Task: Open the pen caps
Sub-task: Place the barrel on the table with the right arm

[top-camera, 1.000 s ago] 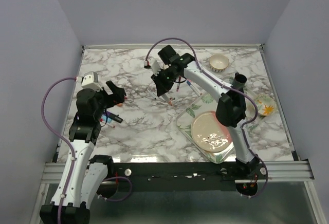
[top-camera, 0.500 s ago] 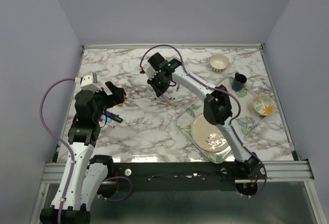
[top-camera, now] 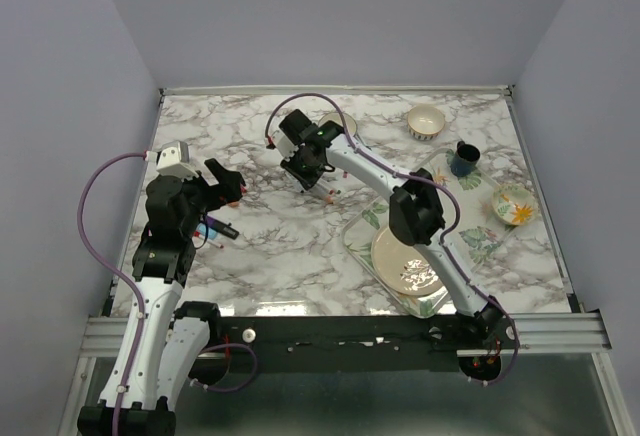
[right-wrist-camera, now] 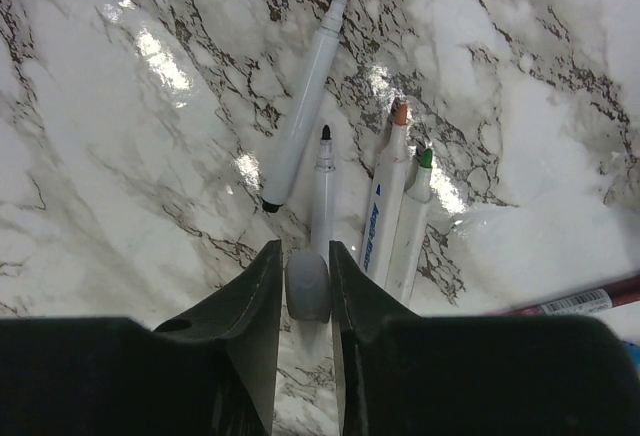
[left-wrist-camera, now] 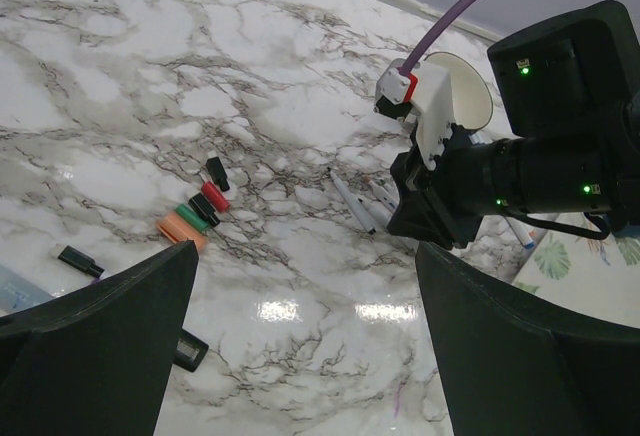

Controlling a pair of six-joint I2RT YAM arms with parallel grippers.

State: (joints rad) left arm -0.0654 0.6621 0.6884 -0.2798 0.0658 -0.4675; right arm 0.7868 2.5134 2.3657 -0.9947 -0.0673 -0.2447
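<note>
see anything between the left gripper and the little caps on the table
Nothing visible: only bare marble table lies between the open left gripper and the row of caps, which sit ahead, to its left.

Both arms wear the same kit: the left arm (top-camera: 147,301) and right arm (top-camera: 458,276) have glossy white shells on the links nearest the aluminium rail (top-camera: 340,331), then chunky black joint housings farther from the rail. A purple cable (top-camera: 83,206) hangs off the left one, and another purple cable (top-camera: 318,96) sits at the right arm's end farthest from the rail. There's a white camera block (top-camera: 173,159) on the left wrist and green LEDs (left-wrist-camera: 525,69) on the right's black wrist. The left gripper (left-wrist-camera: 307,251) and right gripper (right-wrist-camera: 305,248) have matte black wedge fingers. The tiny red bits (top-camera: 487,364) just below the rail are maybe connectors, too small to tell.
</note>
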